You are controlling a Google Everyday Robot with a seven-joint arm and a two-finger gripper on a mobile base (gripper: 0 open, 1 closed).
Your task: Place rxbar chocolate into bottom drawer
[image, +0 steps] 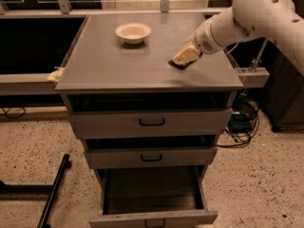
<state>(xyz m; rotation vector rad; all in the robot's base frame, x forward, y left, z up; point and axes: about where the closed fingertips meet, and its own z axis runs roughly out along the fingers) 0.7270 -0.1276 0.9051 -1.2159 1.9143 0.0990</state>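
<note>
One hand (184,57), grip unclear, covers the rxbar chocolate (176,65), perhaps lying diagonal, atop cabinet (118,63).

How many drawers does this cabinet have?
3. Top drawer just under the cabinet top, slightly out; middle drawer below it, slightly out; bottom drawer pulled wide open. The gripper is above the cabinet top at the rxbar chocolate.
</note>
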